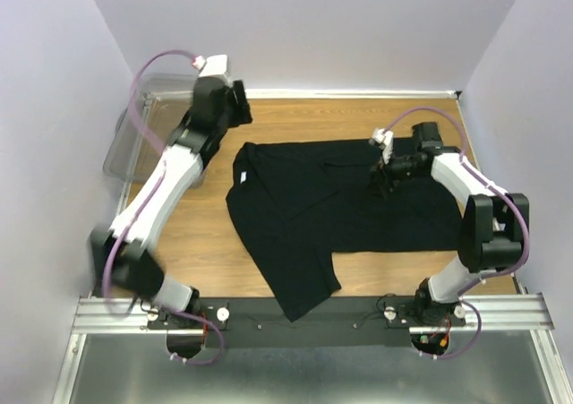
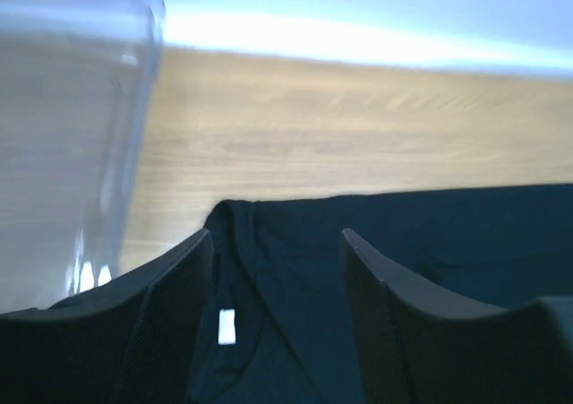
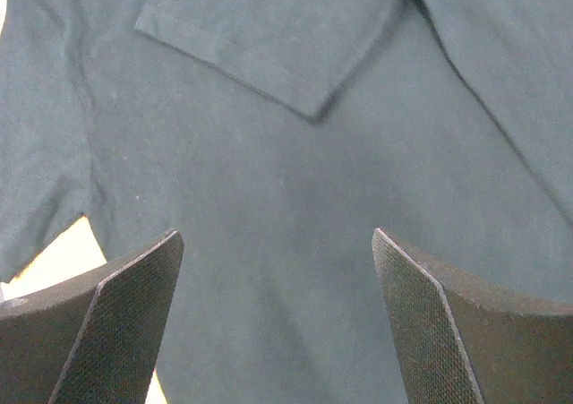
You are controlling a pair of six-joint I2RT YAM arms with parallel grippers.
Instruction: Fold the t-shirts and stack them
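One black t-shirt (image 1: 331,207) lies spread out on the wooden table (image 1: 197,234). Its neck hole is on the left side, and a small white tag (image 1: 240,179) shows there. One sleeve (image 1: 304,287) sticks out toward the near edge of the table, where the arms are fixed. The other sleeve (image 3: 260,37) is folded over and lies flat on top of the shirt's body.

The left gripper (image 1: 237,108) hangs by the far left part of the shirt, close to the neck. Its two fingers (image 2: 170,314) stand apart, and nothing is pinched between them. From its wrist camera, the neck and the white tag show in the gap between the fingers, with bare wood past them.

A clear plastic bin (image 1: 134,135) sits at the far left of the table, right beside the left arm. No shirt can be seen in it.

The right gripper (image 1: 383,176) hangs over the far right part of the shirt. Its fingers (image 3: 116,323) are spread wide and hold nothing. Only black cloth shows between them, just below the folded sleeve. A little bit of pale table peeks out past the shirt's edge on the left of that view.
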